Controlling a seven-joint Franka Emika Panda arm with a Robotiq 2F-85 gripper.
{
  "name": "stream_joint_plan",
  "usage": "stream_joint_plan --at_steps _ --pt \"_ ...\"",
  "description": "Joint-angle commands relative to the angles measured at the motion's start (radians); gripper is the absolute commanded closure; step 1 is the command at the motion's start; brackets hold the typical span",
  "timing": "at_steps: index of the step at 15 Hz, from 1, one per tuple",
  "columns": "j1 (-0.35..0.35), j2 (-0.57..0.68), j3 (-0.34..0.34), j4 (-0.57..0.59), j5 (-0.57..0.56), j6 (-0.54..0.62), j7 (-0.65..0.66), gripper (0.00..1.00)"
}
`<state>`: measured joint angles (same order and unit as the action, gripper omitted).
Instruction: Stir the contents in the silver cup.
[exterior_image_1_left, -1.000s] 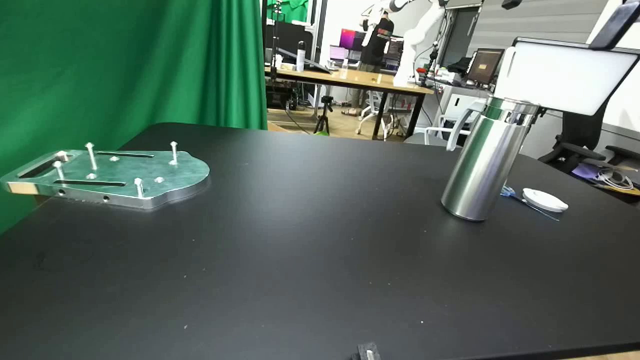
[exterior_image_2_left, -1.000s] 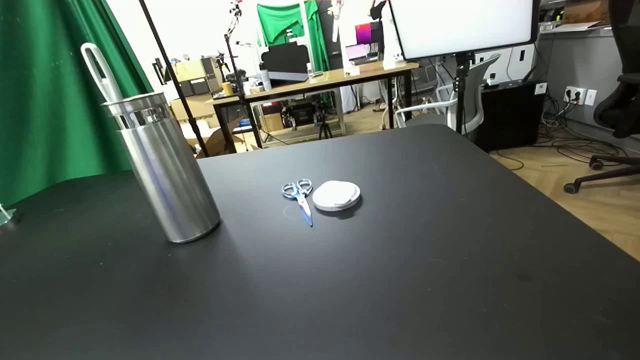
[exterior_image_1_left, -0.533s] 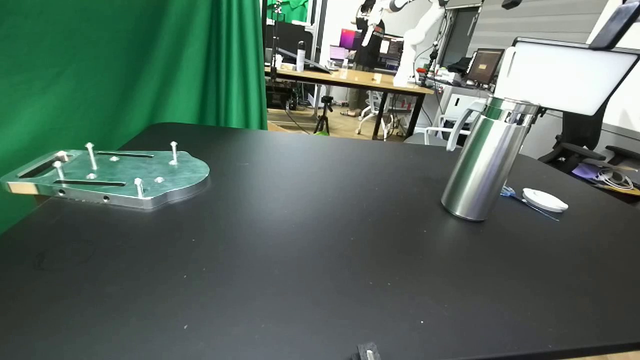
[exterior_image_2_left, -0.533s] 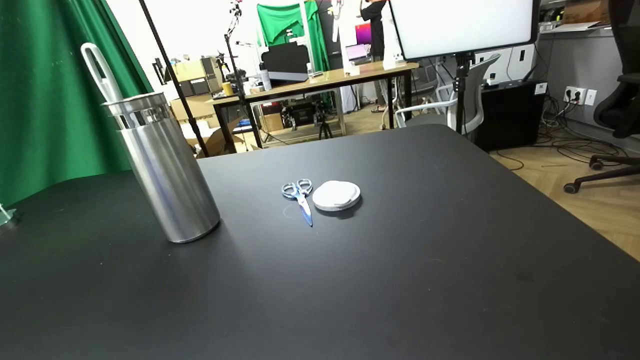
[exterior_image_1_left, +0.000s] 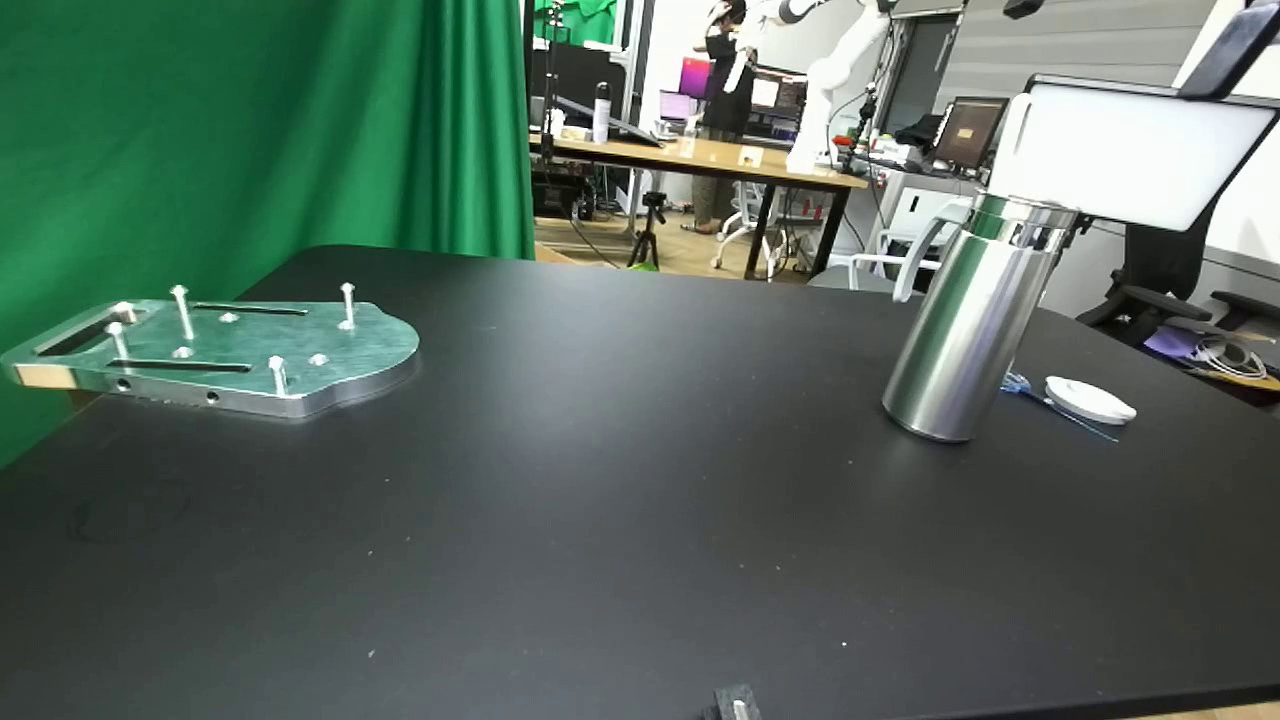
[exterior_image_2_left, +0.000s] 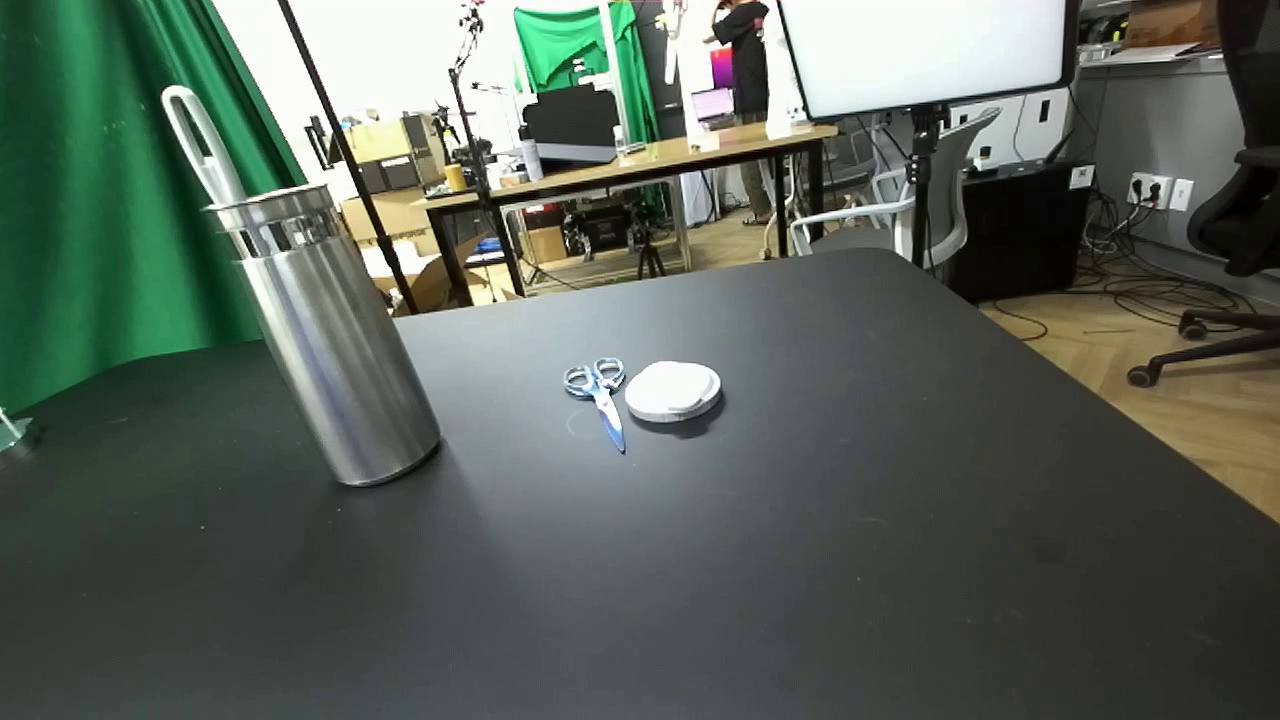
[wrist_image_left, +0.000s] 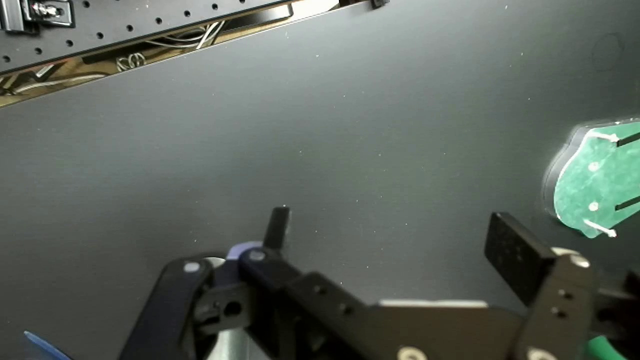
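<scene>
Currently, the pincer (wrist_image_left: 392, 230) gapes wide, empty; behind its finger (wrist_image_left: 277, 227) farther from the pegged plate (wrist_image_left: 611, 182) stands the silver tumbler (exterior_image_2_left: 338, 350).

Markings: one partial reading.
In an exterior view, a cardboard box (exterior_image_2_left: 412, 213) bears lettering ending "FORGE"; its beginning cannot be made out.

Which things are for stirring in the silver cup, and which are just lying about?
For stirring:
silver cup
white handle sticking up from it, probably for stirring
robot's tool

Just lying about:
scissors
round white thing
plate with pegs
</scene>
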<state>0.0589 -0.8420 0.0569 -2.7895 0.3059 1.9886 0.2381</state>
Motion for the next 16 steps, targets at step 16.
stream_joint_plan --at_steps 16 --pt "-0.279 0.372 0.215 0.289 -0.279 0.22 0.492 0.0"
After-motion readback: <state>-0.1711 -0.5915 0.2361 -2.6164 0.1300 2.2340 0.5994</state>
